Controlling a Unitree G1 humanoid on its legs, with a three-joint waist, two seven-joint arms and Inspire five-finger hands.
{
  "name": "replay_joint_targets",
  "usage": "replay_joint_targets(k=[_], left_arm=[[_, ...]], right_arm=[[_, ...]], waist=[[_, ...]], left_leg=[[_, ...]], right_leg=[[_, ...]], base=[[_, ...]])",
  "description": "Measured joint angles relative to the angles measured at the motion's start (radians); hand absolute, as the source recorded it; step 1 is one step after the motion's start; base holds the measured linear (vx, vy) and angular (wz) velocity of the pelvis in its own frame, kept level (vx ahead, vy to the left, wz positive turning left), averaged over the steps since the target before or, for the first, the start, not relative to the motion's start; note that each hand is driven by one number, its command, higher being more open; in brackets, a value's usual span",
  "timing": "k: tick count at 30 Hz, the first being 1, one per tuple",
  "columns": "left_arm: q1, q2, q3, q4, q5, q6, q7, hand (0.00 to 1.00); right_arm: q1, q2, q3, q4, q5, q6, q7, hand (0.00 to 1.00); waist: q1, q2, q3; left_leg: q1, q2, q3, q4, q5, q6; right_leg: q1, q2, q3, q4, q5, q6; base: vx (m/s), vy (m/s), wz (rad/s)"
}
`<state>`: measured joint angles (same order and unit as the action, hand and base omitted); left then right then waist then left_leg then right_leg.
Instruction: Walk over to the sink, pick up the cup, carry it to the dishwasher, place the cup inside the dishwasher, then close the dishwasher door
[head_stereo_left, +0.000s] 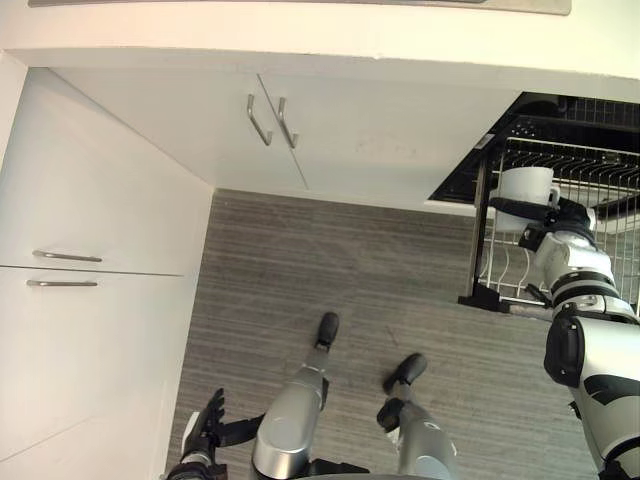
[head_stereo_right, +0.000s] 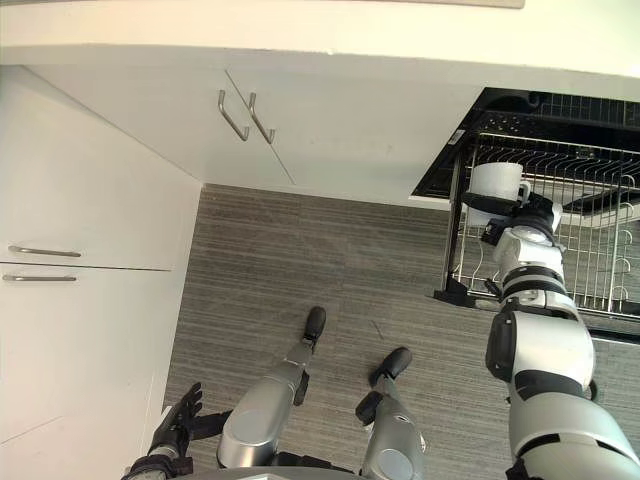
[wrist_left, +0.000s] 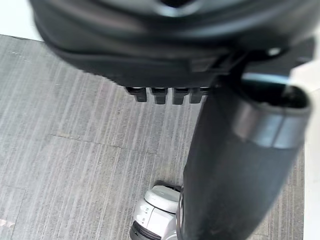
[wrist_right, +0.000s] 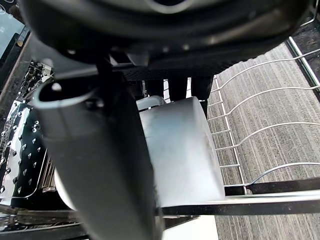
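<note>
I have the dishwasher (head_stereo_right: 445, 175) open on my right, its wire rack (head_stereo_right: 590, 180) pulled out. My right hand (head_stereo_right: 535, 215) hangs over the rack, fingers and thumb wrapped round the white cup (head_stereo_right: 495, 182). This looks like the placing step: the cup is down in the rack and my hand is opening to let go. My left hand (head_stereo_right: 178, 415) hangs loose-fingered at my side.

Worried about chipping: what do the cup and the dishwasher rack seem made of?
The cup, held in the right hand, looks like glazed ceramic: plain white, smooth, thick-walled; hard plastic is possible. The rack looks like thin metal wire with a pale sheen, bent into tines.
</note>
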<state>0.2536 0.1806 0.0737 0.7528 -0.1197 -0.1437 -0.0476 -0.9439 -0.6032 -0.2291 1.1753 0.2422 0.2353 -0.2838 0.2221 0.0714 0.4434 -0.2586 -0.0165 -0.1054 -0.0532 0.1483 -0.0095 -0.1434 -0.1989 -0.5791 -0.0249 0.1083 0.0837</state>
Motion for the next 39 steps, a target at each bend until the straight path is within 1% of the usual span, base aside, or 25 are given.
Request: replay_joint_targets(k=[5,9,12,14,17,19,20,21,22,23,24,26,27,28,29,30,31,32,33,34,35,36,37,38,39], left_arm=[[-0.010,0.000,0.000,-0.002,0.023,-0.006,-0.021,1.00],[-0.015,0.000,0.000,-0.004,0.021,0.006,-0.023,1.00],[-0.015,0.003,0.000,-0.003,-0.026,0.008,-0.053,1.00],[-0.015,0.001,0.001,0.002,-0.069,0.015,-0.075,1.00],[-0.008,-0.003,0.034,0.008,-0.067,0.010,-0.090,1.00],[0.006,-0.003,0.061,0.013,-0.066,-0.003,-0.089,1.00],[0.012,-0.003,0.070,0.019,-0.066,-0.010,-0.090,1.00],[0.028,-0.003,0.090,0.037,-0.068,-0.024,-0.090,1.00],[0.046,-0.009,0.114,0.044,-0.070,-0.034,-0.090,1.00],[0.057,-0.012,0.123,0.047,-0.071,-0.038,-0.089,1.00],[0.080,-0.021,0.139,0.055,-0.077,-0.046,-0.089,1.00],[0.120,-0.056,0.186,0.083,-0.078,-0.078,-0.084,1.00],[0.124,-0.065,0.197,0.088,-0.078,-0.081,-0.082,1.00],[0.135,-0.082,0.221,0.090,-0.081,-0.091,-0.081,1.00],[0.137,-0.093,0.237,0.095,-0.099,-0.104,-0.079,1.00],[0.137,-0.093,0.240,0.096,-0.100,-0.105,-0.080,1.00],[0.136,-0.093,0.254,0.098,-0.105,-0.108,-0.082,1.00],[0.136,-0.095,0.272,0.098,-0.118,-0.104,-0.083,1.00],[0.138,-0.098,0.276,0.087,-0.119,-0.093,-0.080,1.00],[0.139,-0.104,0.277,0.055,-0.119,-0.053,-0.075,1.00],[0.136,-0.119,0.276,0.013,-0.117,0.000,-0.065,1.00],[0.137,-0.128,0.275,-0.004,-0.117,0.023,-0.061,1.00],[0.134,-0.140,0.275,-0.014,-0.114,0.063,-0.059,1.00],[0.133,-0.144,0.275,-0.014,-0.112,0.081,-0.058,1.00],[0.131,-0.152,0.274,-0.014,-0.107,0.108,-0.049,1.00]], right_arm=[[-0.009,0.000,0.002,0.005,-0.002,0.000,0.025,1.00],[-0.031,0.000,0.005,0.005,-0.009,-0.003,0.048,1.00],[-0.032,-0.001,0.045,-0.012,-0.009,-0.015,0.118,1.00],[0.024,-0.001,0.075,-0.094,-0.004,-0.023,0.160,1.00],[0.190,0.000,0.083,-0.309,0.018,-0.035,0.213,1.00],[0.335,0.020,0.073,-0.511,0.060,-0.049,0.233,1.00],[0.379,0.036,0.062,-0.565,0.072,-0.055,0.240,1.00],[0.480,0.088,0.033,-0.680,0.084,-0.078,0.257,1.00],[0.580,0.145,0.014,-0.799,0.088,-0.103,0.265,1.00],[0.630,0.178,0.005,-0.853,0.088,-0.112,0.267,1.00],[0.739,0.251,-0.009,-0.968,0.088,-0.133,0.274,1.00],[0.912,0.370,-0.019,-1.134,0.085,-0.172,0.319,1.00],[0.949,0.393,-0.022,-1.171,0.082,-0.182,0.330,1.00],[1.006,0.429,-0.024,-1.230,0.081,-0.207,0.369,1.00],[1.038,0.444,-0.028,-1.268,0.089,-0.227,0.426,1.00],[1.043,0.445,-0.030,-1.275,0.090,-0.232,0.439,1.00],[1.048,0.445,-0.046,-1.287,0.092,-0.246,0.483,1.00],[1.048,0.441,-0.070,-1.300,0.092,-0.249,0.510,1.00],[1.050,0.438,-0.089,-1.315,0.092,-0.250,0.518,1.00],[1.052,0.417,-0.127,-1.360,0.094,-0.250,0.525,1.00],[1.046,0.376,-0.167,-1.415,0.121,-0.250,0.522,1.00],[1.035,0.355,-0.185,-1.439,0.132,-0.251,0.521,1.00],[1.003,0.322,-0.209,-1.472,0.153,-0.260,0.519,1.00],[0.987,0.311,-0.220,-1.482,0.160,-0.272,0.518,1.00],[0.963,0.302,-0.242,-1.498,0.167,-0.297,0.509,1.00]], waist=[[0.000,0.000,0.000],[-0.001,-0.001,0.000],[-0.002,-0.004,0.001],[-0.006,-0.005,0.001],[-0.028,-0.029,-0.010],[-0.062,-0.061,-0.027],[-0.070,-0.070,-0.035],[-0.078,-0.093,-0.060],[-0.090,-0.111,-0.077],[-0.100,-0.117,-0.088],[-0.115,-0.127,-0.115],[-0.137,-0.137,-0.168],[-0.140,-0.136,-0.176],[-0.146,-0.134,-0.190],[-0.156,-0.135,-0.197],[-0.159,-0.135,-0.197],[-0.165,-0.134,-0.196],[-0.163,-0.129,-0.199],[-0.165,-0.126,-0.201],[-0.166,-0.116,-0.213],[-0.166,-0.103,-0.225],[-0.165,-0.098,-0.233],[-0.167,-0.091,-0.243],[-0.169,-0.089,-0.251],[-0.173,-0.083,-0.263]], left_leg=[[0.001,0.002,0.002,0.001,0.000,0.000],[0.009,0.004,0.011,-0.002,0.000,0.000],[0.029,0.008,0.024,-0.012,0.000,0.000],[0.054,0.011,0.031,-0.023,0.000,-0.001],[0.081,0.012,0.036,-0.033,0.000,-0.004],[0.093,0.012,0.042,-0.033,-0.002,-0.007],[0.100,0.012,0.046,-0.033,-0.004,-0.008],[0.111,0.014,0.066,-0.033,-0.009,-0.015],[0.132,0.014,0.077,-0.034,-0.016,-0.013],[0.140,0.015,0.078,-0.034,-0.019,-0.010],[0.156,0.015,0.082,-0.034,-0.026,-0.009],[0.179,0.019,0.090,-0.039,-0.051,0.002],[0.185,0.019,0.089,-0.039,-0.053,0.002],[0.191,0.020,0.087,-0.036,-0.054,0.002],[0.180,0.020,0.087,-0.006,-0.067,0.004],[0.172,0.021,0.088,0.011,-0.073,0.003],[0.142,0.025,0.117,0.092,-0.112,0.004],[0.130,0.050,0.188,0.152,-0.143,0.006],[0.131,0.065,0.228,0.166,-0.149,0.005],[0.132,0.076,0.273,0.166,-0.147,0.005],[0.132,0.070,0.297,0.157,-0.138,0.008],[0.133,0.060,0.295,0.146,-0.130,0.007],[0.151,0.037,0.295,0.114,-0.121,0.014],[0.162,0.027,0.295,0.096,-0.119,0.017],[0.190,0.006,0.296,0.064,-0.117,0.025]], right_leg=[[-0.001,0.001,0.002,0.003,-0.001,-0.001],[0.000,0.001,0.012,0.004,0.000,-0.001],[0.006,0.004,0.028,0.005,0.000,-0.001],[0.022,0.006,0.034,0.004,0.000,-0.001],[0.043,0.007,0.051,0.001,0.000,-0.001],[0.052,0.007,0.061,-0.001,0.000,-0.001],[0.056,0.007,0.066,-0.002,0.000,-0.001],[0.058,0.007,0.083,-0.003,0.000,0.000],[0.074,0.008,0.094,-0.007,-0.004,0.005],[0.082,0.009,0.095,-0.009,-0.006,0.008],[0.098,0.010,0.099,-0.009,-0.011,0.012],[0.120,0.011,0.106,-0.009,-0.034,0.016],[0.129,0.012,0.105,-0.009,-0.036,0.018],[0.141,0.012,0.094,-0.009,-0.040,0.021],[0.156,0.010,0.075,-0.009,-0.044,0.024],[0.162,0.009,0.067,-0.010,-0.046,0.025],[0.188,0.001,0.037,-0.014,-0.048,0.028],[0.222,0.000,0.008,-0.022,-0.046,0.034],[0.240,-0.003,-0.010,-0.026,-0.040,0.041],[0.258,-0.015,-0.043,-0.025,-0.040,0.048],[0.267,-0.032,-0.071,-0.023,-0.041,0.061],[0.267,-0.040,-0.078,-0.020,-0.040,0.066],[0.267,-0.064,-0.081,-0.009,-0.042,0.077],[0.267,-0.076,-0.083,0.003,-0.046,0.082],[0.267,-0.107,-0.082,0.043,-0.061,0.097]], base=[[0.00,0.000,0.00],[0.02,-0.011,-0.07],[0.02,-0.017,-0.16],[0.03,-0.024,-0.10],[0.04,-0.011,-0.04],[0.03,-0.007,-0.08],[0.03,-0.006,-0.25],[0.04,-0.013,-0.34],[0.03,-0.017,-0.31],[0.03,-0.020,-0.19],[0.00,-0.010,-0.11],[-0.01,-0.009,-0.12],[0.00,-0.013,0.05],[0.00,-0.009,0.28],[0.00,-0.003,0.34],[-0.01,0.018,0.55],[-0.01,0.042,0.62],[0.00,0.043,0.72],[0.03,0.036,0.77],[0.08,0.062,0.82],[0.09,0.080,0.73],[0.13,0.123,0.43],[0.10,0.097,0.15],[0.15,0.121,0.12],[0.16,0.105,0.16]])
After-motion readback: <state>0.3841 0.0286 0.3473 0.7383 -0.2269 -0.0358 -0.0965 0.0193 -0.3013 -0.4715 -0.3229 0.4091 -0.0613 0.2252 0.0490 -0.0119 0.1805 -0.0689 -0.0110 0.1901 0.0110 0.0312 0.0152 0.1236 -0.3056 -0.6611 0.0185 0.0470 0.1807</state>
